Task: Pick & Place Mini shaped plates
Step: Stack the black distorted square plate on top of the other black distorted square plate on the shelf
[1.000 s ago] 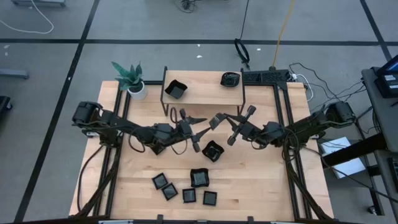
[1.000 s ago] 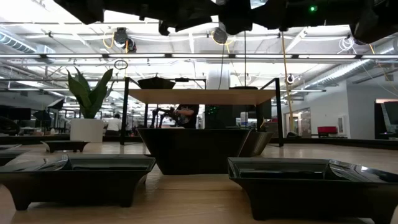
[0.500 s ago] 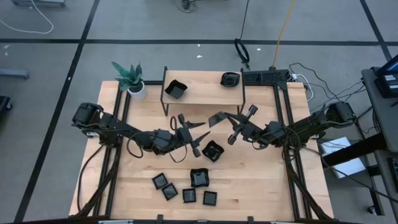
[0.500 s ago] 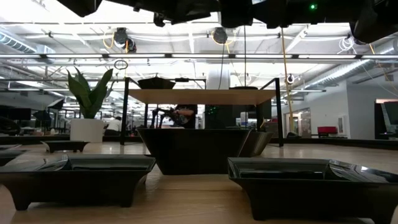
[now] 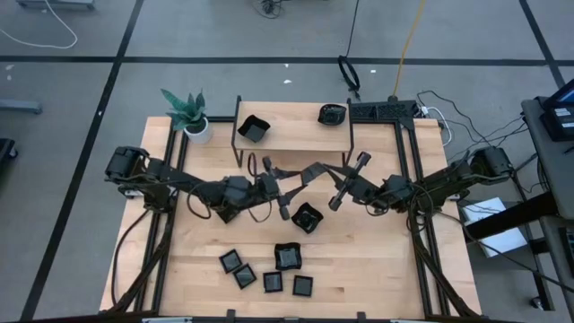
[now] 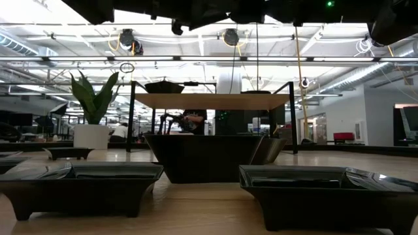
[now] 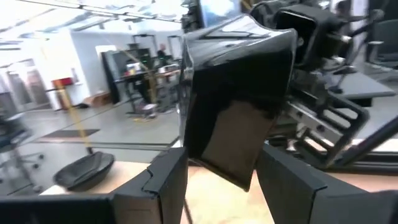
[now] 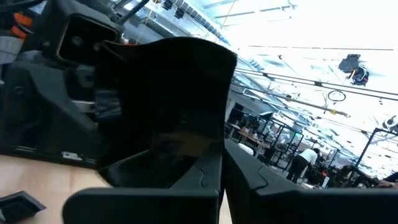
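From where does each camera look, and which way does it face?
High: above the table, facing straight down; both arms show.
Low: at tabletop height, facing level across near plates; arm undersides on top.
Left wrist: on left arm, facing past open left end effector to held plate.
Right wrist: on right arm; right end effector grips it.
Both wrist views share that plate.

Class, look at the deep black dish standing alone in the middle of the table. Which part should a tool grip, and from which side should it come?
Grip one wall of the deep dish at its rim, coming straight down from above, with one finger inside and one outside. The dish sits upright with its open side up. Its walls flare outward, so the rim is the easiest part to pinch.
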